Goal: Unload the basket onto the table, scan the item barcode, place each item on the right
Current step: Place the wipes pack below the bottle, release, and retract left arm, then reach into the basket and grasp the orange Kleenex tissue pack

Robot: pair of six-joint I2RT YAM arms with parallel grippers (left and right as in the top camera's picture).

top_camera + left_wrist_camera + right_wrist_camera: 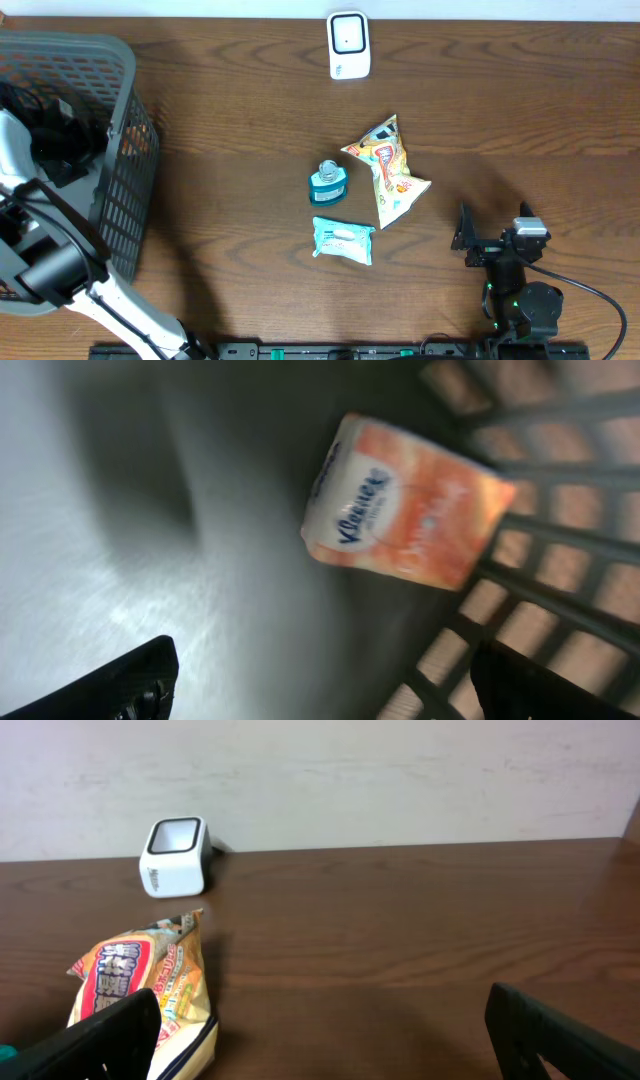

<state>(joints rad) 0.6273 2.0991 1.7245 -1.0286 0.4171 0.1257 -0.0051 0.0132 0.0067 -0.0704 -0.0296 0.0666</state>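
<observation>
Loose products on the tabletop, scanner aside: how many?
3: a small teal bottle at centre, a yellow-orange crinkly snack bag right of it, a teal-and-white soft wipes packet nearer the arms. One orange tissue pack lies in the grey mesh basket, which may hide more.

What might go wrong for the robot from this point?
The left tool hangs open inside the grey basket, close to its mesh wall and the Kleenex pack; it might snag the mesh coming out. The snack bag and teal bottle lie close together, so grabbing one could knock the other.
</observation>
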